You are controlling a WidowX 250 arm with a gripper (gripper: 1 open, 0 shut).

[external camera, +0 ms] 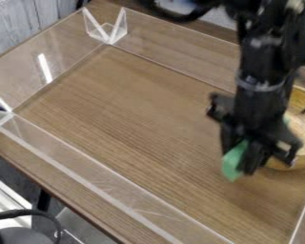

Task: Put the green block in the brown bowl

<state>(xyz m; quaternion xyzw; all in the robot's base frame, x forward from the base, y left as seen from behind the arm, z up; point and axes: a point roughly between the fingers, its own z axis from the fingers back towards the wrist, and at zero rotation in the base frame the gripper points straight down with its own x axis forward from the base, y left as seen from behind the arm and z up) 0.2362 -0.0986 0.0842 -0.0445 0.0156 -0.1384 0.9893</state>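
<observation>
In the single camera view, the black gripper (pixel 244 157) points straight down over the wooden table (pixel 117 114), at the right side of the clear-walled pen. Its jaws are clamped tight on the green block (pixel 235 160), which hangs upright between them with its lower end sticking out below the fingertips, clear of the tabletop. The brown bowl (pixel 303 133) sits just to the right, largely hidden behind the arm; the block is at the bowl's near-left rim, not inside it.
</observation>
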